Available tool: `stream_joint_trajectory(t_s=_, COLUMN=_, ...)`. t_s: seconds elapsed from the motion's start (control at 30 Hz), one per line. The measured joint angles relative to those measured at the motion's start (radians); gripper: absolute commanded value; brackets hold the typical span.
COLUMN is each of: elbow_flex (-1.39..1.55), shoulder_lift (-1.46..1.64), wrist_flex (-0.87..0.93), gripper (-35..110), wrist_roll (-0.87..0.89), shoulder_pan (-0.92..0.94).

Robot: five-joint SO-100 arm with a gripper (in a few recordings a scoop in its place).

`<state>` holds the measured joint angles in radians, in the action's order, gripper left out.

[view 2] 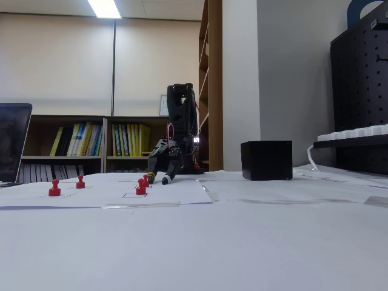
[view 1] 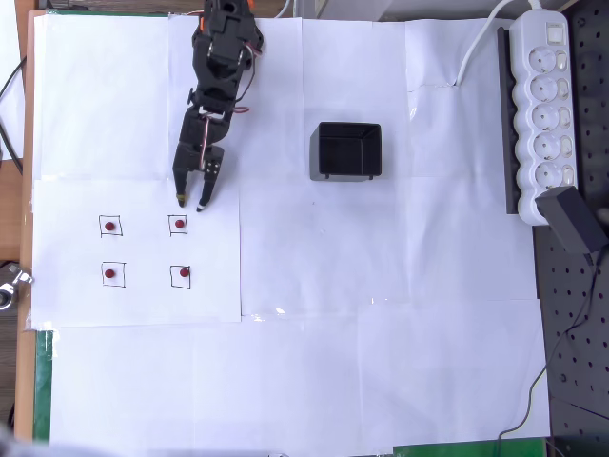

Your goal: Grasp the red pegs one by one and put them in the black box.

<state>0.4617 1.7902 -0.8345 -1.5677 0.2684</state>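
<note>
- Overhead view, left: four tiny dark-red round pegs (view 1: 110, 227) (view 1: 178, 225) (view 1: 109, 273) (view 1: 183, 272), each in a drawn square on white paper.
- Centre-left: black two-finger gripper (view 1: 190, 202), jaws parted, empty, just above the upper-right peg.
- Right: small square open-topped black plastic box (view 1: 347, 150), well apart from the pegs.

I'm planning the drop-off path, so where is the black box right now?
In the overhead view the black box sits right of centre on the white paper, between the gripper at left and the power strip at right.

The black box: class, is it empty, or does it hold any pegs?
Empty. In the overhead view the black box shows a bare dark floor, and all four red pegs sit on the paper.
</note>
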Motion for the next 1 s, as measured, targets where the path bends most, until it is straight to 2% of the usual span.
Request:
stream_joint_trajectory(t_s=0.53, elbow_flex=0.163, shoulder_lift=0.126, wrist_flex=-0.003, gripper=10, wrist_roll=0.012, shoulder_pan=0.003)
stream_joint_trajectory(t_s=1.0, elbow_flex=0.187, shoulder_lift=0.150, wrist_flex=-0.021, gripper=8, wrist_roll=0.028, shoulder_pan=0.017)
